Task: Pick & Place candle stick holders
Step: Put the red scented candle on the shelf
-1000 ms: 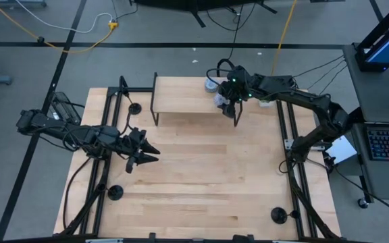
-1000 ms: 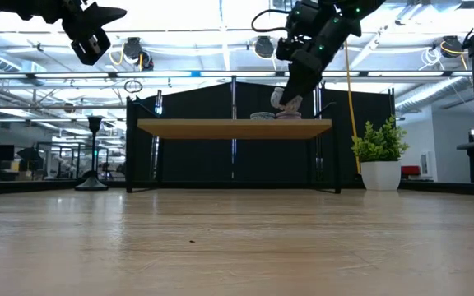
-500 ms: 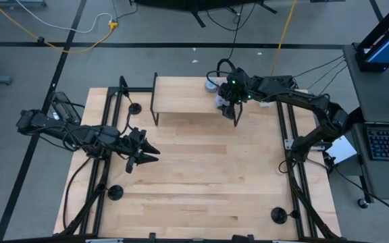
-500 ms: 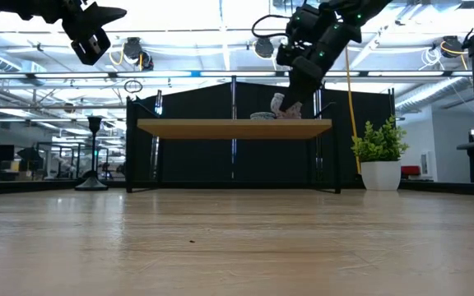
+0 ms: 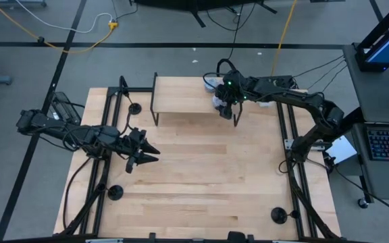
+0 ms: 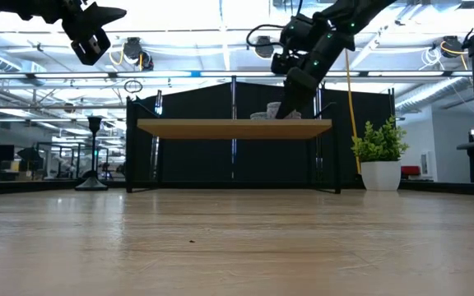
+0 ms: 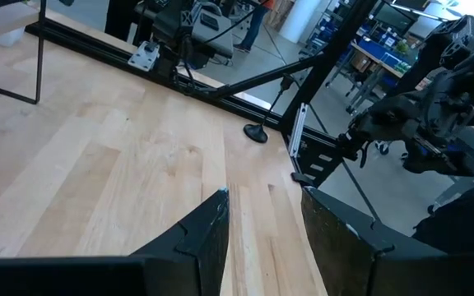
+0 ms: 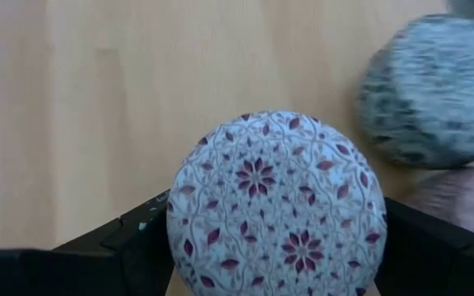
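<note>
Three black candle stick holders stand on their disc bases on the table: one at the far left, one near left, one near right. No gripper touches them. My right gripper is over the right end of the wooden shelf, shut on a white puck with a maroon flower pattern. My left gripper hangs open and empty above the table's left half; it shows in its wrist view. My right gripper pinches the white patterned puck by its round side wall, one finger on each side. The fingers come from above, slanting down. The puck's flat patterned top faces up; whether it rests on the shelf top I cannot tell.
A grey speckled puck and a lavender puck sit on the shelf close beside the held one. Black frame rails run along the table's left and right sides. Bare wood lies in the table's middle.
My right gripper has come down a little, carrying the white puck with it; the puck is now low over the shelf top. My left gripper has kept still.
</note>
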Controlling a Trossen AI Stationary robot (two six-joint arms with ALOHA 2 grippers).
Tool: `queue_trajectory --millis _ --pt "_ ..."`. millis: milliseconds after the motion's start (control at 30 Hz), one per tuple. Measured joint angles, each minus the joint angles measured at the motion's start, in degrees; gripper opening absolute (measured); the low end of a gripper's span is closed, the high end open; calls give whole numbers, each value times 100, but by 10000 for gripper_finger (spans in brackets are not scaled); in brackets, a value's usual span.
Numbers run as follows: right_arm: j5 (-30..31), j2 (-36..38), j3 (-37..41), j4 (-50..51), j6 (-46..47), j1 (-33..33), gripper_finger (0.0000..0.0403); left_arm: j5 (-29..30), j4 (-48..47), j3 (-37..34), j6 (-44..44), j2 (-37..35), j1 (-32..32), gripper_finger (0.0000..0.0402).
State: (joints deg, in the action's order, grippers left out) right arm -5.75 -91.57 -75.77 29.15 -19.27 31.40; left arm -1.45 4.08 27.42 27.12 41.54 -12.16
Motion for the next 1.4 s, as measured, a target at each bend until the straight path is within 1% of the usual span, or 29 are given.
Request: queue_trajectory --millis 33,400,533,1067,1400 --pt "91 -10 -1 -37 -7 0 313 0 0 0 1 2 0 159" --pt "167 12 -2 -105 -162 0 313 2 2 0 17 0 0 159" --pt "288 13 -2 -108 -237 0 313 2 2 0 17 0 0 159" --pt "284 13 -1 -117 -119 0 313 7 37 0 14 2 0 159" --pt "284 13 4 -289 -136 0 313 7 46 0 14 2 0 159"
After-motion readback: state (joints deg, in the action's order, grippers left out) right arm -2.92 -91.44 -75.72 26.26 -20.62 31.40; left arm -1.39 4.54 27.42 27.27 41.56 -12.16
